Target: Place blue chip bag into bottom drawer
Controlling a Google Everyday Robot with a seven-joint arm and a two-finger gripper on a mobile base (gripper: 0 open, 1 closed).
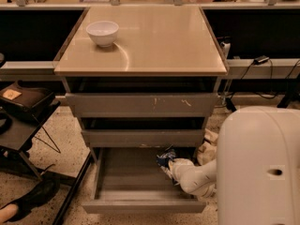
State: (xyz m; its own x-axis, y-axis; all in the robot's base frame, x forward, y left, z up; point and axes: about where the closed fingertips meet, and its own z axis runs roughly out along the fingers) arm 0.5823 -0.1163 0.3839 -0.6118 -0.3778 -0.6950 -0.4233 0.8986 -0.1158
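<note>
The drawer (136, 205) is seen pulled out at 6 o'clock below the table (159, 46). Its grey floor lies bare from the left wall to the middle, so open room is left at 9 o'clock of the gripper (170, 167). The gripper is found over the drawer's rear right part, close under the front edge of the middle drawer (143, 138) and near the right wall. The jaws are closed on the bag (164, 157), held at their tip at 11 o'clock of the gripper. They are largely covered by the bag and the white arm (199, 178). The drawer's right wall is hidden behind the arm and the robot's body (260, 168), which is cut off at the right and lower edges. The bag is crumpled, so its long axis cannot be told with certainty; it seems to run from 11 to 5 o'clock. A bowl (102, 33) is set at 10 o'clock on the table
</note>
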